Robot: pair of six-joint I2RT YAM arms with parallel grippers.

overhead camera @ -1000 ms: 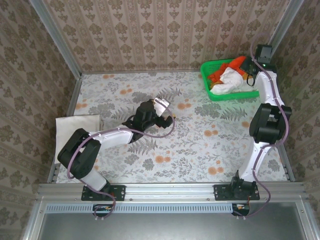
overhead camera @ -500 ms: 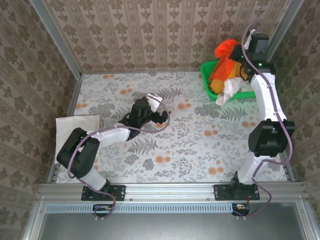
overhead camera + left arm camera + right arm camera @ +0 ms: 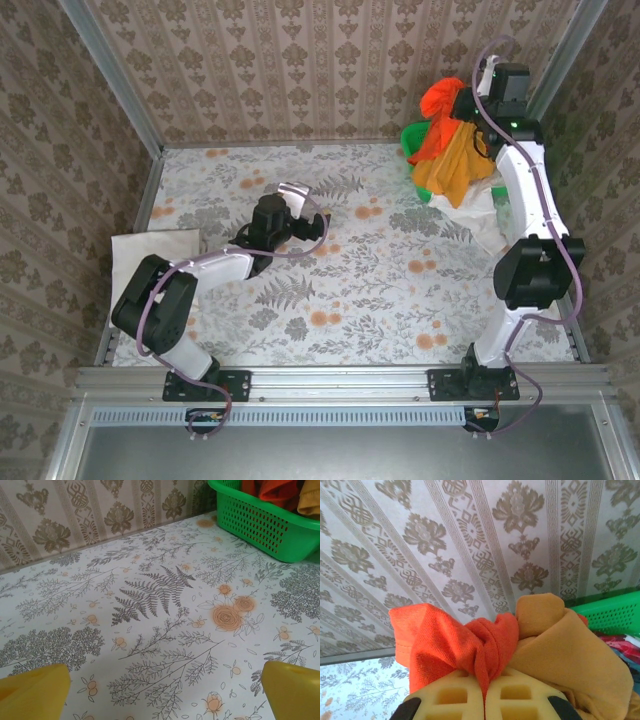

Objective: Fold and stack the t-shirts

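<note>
Now | t-shirts (image 3: 452, 160): red-orange and amber, bunched, hanging limp

This is a lab test booth dressed up like a home. Aluminium framing (image 3: 110, 72) holds damask wallpaper panels (image 3: 300, 70) around a floral-printed tabletop (image 3: 400, 300).

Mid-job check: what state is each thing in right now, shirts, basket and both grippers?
left gripper: jaws wide open, empty, over bare table.
red-orange t-shirt: bunched, pinched, lifted.
amber-orange t-shirt: lifted too, hanging down.
right gripper: jaws shut on red-orange t-shirt, raised.
white cloth: folded flat at table's left edge.
green basket: upright, cloth inside.
</note>
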